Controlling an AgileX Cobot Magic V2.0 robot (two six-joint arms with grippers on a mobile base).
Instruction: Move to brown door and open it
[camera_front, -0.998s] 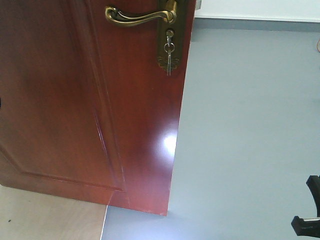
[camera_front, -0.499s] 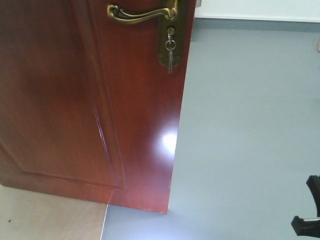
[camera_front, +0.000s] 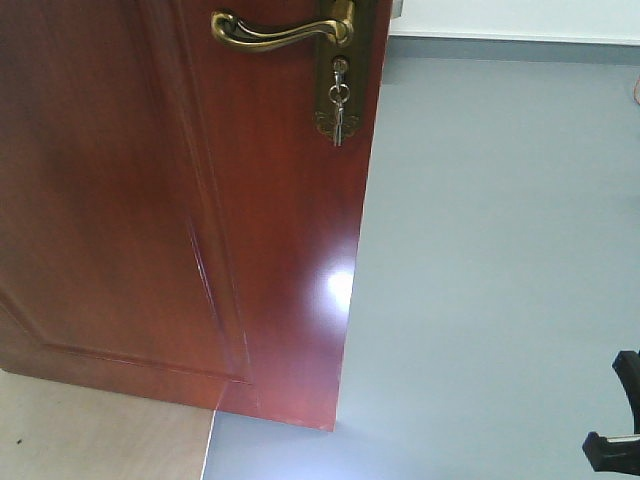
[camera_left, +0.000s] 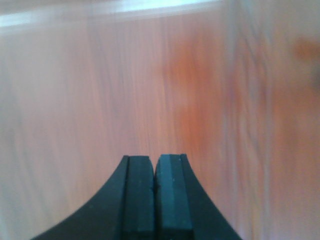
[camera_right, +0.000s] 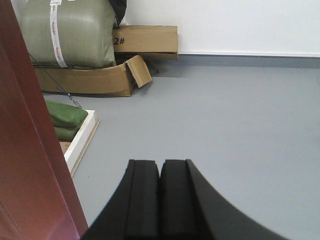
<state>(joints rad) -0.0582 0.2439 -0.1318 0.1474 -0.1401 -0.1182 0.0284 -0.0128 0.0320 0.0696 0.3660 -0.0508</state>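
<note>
From the front view, the brown door (camera_front: 180, 200) fills the left side, its free edge standing over the grey floor (camera_front: 500, 250). The brass handle (camera_front: 275, 32) sits near the top of that edge, with the keys (camera_front: 337, 115) hanging just below it. Neither of my arms shows against the door here, so I judge the risk is rolling closer and bumping the panel, or snagging those keys when I reach for the handle.

My left claw (camera_left: 155, 192) is pinched tight on nothing, its pads (camera_left: 139, 192) touching, facing blurred reddish wood that I take for the door, seemingly very close. I could scrape it.

My right claw (camera_right: 160, 197) is also pressed together and empty, just beside the door's edge (camera_right: 30, 165), looking past it at cardboard boxes (camera_right: 115, 70) and a green sack (camera_right: 67, 32) near the wall. If the door swings wide, it may strike that pile.
</note>
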